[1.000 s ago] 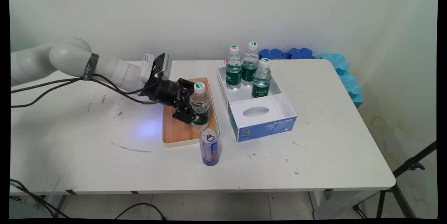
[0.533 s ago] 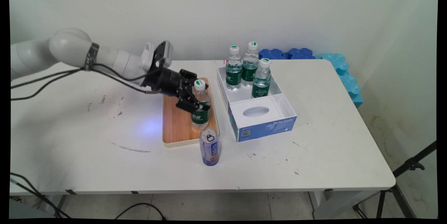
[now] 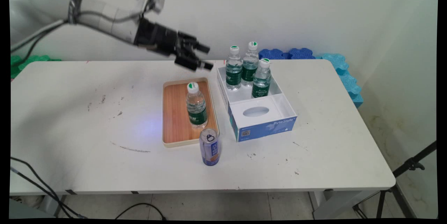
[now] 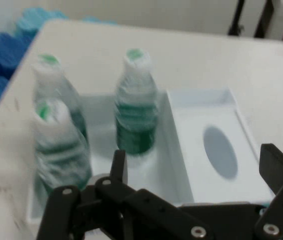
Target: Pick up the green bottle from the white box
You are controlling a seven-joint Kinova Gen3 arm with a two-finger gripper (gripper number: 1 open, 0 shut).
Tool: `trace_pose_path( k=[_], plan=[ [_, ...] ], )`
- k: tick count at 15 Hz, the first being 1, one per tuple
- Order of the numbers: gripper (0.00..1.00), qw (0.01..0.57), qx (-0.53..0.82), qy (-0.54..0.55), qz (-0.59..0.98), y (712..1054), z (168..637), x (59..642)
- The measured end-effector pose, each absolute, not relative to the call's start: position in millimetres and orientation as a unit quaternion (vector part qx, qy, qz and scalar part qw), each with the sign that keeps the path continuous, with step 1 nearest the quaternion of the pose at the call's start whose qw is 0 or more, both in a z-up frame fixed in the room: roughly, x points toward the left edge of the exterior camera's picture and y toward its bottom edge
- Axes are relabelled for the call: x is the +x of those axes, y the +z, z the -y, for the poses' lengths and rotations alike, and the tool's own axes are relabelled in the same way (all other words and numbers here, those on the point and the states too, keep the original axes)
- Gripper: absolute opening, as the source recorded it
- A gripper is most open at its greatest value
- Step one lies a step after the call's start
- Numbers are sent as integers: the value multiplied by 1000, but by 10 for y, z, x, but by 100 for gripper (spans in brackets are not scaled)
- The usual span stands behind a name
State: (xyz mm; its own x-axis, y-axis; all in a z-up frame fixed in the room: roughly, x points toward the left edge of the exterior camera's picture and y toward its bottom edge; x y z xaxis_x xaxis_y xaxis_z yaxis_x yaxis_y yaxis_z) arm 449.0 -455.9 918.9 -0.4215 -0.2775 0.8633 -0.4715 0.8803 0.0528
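Black two-finger claw (image 3: 204,56) raised in the upper left-centre of the main view, above the tabletop (image 3: 104,119), fingers spread apart with nothing between them; seen from the hand view as jointed black linkage (image 4: 181,210) with metal pins, rising from the bottom edge with a wide gap between the two sides. Nearest to the three clear plastic water bottles with green labels and white caps (image 3: 248,68), just right of the fingertips in the main view and standing upright in the rear open part of a white cardboard box with a blue printed front (image 3: 262,128). In the box's nearer part, a white insert with an oval cut-out (image 3: 256,111). In the hand view, the same bottles (image 4: 136,115) blurred, ribbed and rounded, at left and centre, the oval opening (image 4: 220,151) to the right.

Below the claw, at frame centre, a rectangular wooden tray with a pale raised rim and rounded corners (image 3: 174,112), flat on the tabletop just left of the box. On the tray's right half, a single clear plastic water bottle with a green label and white cap (image 3: 196,105), upright, well apart from the claw. Just beyond the tray's near right corner, a slim blue-and-white metal drink can with a pull tab (image 3: 209,147), upright on the scuffed white surface. Behind the table's far right edge, bumpy blue foam pieces (image 3: 335,67) along the wall.
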Motion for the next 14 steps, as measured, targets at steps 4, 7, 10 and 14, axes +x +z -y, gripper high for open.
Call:
trace_pose_path(
  k=[4, 7, 10, 14],
  plan=[
    [100, 496, 236, 116, 828, 9508, 4905, 4592],
    [100, 474, 227, 128, 841, 9456, 5123, 4664],
    [100, 453, 219, 128, 854, 9270, 5310, 4668],
    [100, 429, 208, 114, 872, 8903, 5540, 4493]
  ],
)
